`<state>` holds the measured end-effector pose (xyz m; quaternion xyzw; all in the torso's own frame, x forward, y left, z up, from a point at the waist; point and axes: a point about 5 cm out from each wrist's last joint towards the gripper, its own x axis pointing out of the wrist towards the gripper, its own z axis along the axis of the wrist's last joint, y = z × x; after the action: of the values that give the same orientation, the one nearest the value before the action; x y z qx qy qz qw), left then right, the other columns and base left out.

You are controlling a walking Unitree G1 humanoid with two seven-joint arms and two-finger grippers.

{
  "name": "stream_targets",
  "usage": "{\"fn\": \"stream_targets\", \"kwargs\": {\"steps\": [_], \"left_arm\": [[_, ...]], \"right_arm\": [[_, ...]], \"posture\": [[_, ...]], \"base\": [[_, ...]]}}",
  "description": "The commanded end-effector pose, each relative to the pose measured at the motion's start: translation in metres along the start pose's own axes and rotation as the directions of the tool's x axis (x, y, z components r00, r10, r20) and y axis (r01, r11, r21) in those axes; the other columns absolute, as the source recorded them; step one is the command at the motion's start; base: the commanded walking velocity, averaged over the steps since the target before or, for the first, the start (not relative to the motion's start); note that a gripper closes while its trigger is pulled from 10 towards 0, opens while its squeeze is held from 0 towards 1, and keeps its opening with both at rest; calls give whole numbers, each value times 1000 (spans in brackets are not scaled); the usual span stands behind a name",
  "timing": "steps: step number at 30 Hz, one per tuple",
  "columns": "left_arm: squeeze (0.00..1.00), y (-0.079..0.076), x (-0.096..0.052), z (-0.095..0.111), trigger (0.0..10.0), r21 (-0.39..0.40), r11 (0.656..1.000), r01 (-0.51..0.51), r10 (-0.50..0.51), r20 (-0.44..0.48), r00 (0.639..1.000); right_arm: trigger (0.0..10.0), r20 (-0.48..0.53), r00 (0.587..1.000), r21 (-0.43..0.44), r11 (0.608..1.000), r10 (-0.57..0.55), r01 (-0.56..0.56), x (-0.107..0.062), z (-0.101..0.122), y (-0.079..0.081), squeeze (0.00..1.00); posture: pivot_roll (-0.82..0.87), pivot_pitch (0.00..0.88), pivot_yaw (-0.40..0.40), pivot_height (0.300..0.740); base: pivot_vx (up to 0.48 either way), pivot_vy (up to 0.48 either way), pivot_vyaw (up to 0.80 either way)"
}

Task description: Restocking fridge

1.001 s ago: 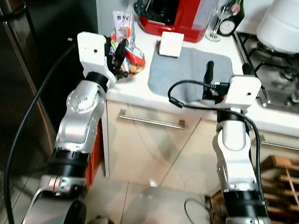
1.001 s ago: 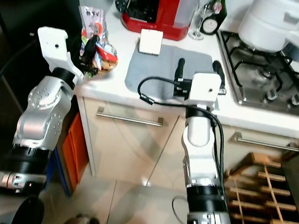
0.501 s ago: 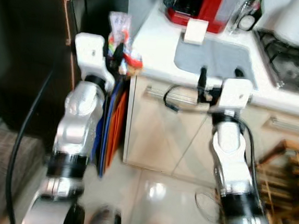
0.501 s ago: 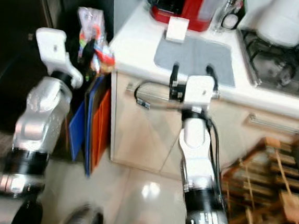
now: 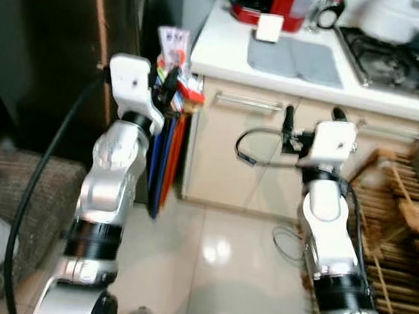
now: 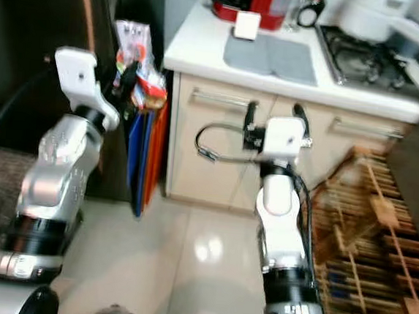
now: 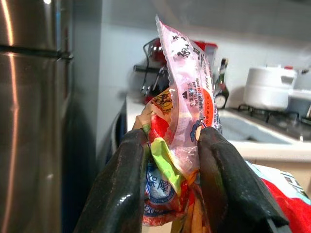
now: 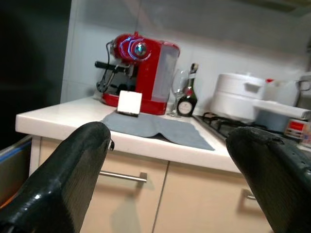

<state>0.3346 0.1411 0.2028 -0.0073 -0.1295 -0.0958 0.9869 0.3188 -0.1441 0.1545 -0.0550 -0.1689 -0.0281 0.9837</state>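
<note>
My left gripper (image 5: 169,87) is shut on a colourful snack packet (image 5: 174,55), clear plastic with red, orange and green print, held up beside the dark steel fridge (image 5: 57,55). The left wrist view shows both black fingers (image 7: 121,187) pinching the packet (image 7: 182,121) near its lower half. My right gripper (image 5: 312,116) is open and holds nothing, in front of the cream cabinet drawers (image 5: 239,152). Its wide-apart fingers (image 8: 63,170) frame the counter in the right wrist view.
A white counter (image 5: 226,52) carries a grey mat (image 5: 295,58), a small white box (image 5: 269,28), a red coffee machine (image 8: 141,73), a bottle and a pot on the hob (image 5: 394,59). Blue and orange flat boards (image 5: 167,153) lean between fridge and cabinet. A wooden rack (image 5: 400,240) stands at right.
The whole picture has shifted: the camera has backed off from the counter and turned toward the fridge. The packet stays in the left gripper; the right gripper remains open.
</note>
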Motion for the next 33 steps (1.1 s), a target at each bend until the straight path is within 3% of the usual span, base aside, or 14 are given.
{"fn": "stream_targets", "kwargs": {"steps": [1,2,4,6,8,13,15,18,21,26,29,33], "left_arm": [[0,-2,-3,2,10000,11,1000,8,-8,7,1000],[0,-1,-5,-1,10000,27,1000,10,-9,-6,1000],[0,-1,-6,-1,10000,34,999,10,-10,-10,1000],[0,4,-10,-8,10000,66,998,6,-4,-36,999],[0,7,-12,-12,10000,73,997,-1,5,-55,998],[0,27,-48,-41,10000,25,996,-88,91,-188,978],[0,27,-59,-53,10000,26,994,-103,106,-230,967],[0,12,-55,-59,10000,-1,996,-95,92,-242,966],[0,2,-50,-61,10000,29,998,-59,64,-225,972],[0,7,-56,-67,10000,73,996,-58,74,-242,967],[0,14,-60,-73,10000,52,994,-93,104,-264,959],[0,11,-60,-76,10000,44,993,-106,114,-266,957]], "right_arm": [[10000,-38,999,21,999,-37,37,-2,-5,-10,0],[10000,-105,991,62,994,-84,91,-9,-16,-19,0],[10000,-139,984,79,990,-108,119,-13,-22,-24,0],[10000,-203,971,44,989,-127,139,-27,-37,-33,0],[10000,-208,971,31,991,-121,130,-30,-39,-33,0],[10000,-209,976,12,997,-68,72,-35,-41,-27,0],[10000,-221,973,23,997,-61,67,-34,-43,-25,0],[10000,-224,974,32,999,-33,42,-32,-44,-18,0],[10000,-199,980,29,999,-8,14,-28,-40,-14,0],[10000,-190,982,25,1000,-2,7,-23,-38,-14,0],[10000,-177,984,20,1000,11,-8,-18,-36,-12,0],[10000,-181,983,18,1000,26,-24,-17,-38,-10,0]], "posture": [[-7,0,-42,740],[-4,0,-45,740],[-2,0,-45,740],[-4,0,-38,740],[-9,0,-29,740],[-20,0,-12,740],[-15,0,-18,740],[-19,0,-15,740],[-30,0,-10,740],[-36,0,-15,740],[-35,0,-22,740],[-33,0,-25,740]], "base": [[-319,0,0],[-315,0,0],[-315,0,0],[-159,0,0],[0,0,0],[0,0,0],[0,-480,0],[0,-480,0],[0,-480,0],[0,-480,0],[0,-480,0],[0,-480,0]]}}
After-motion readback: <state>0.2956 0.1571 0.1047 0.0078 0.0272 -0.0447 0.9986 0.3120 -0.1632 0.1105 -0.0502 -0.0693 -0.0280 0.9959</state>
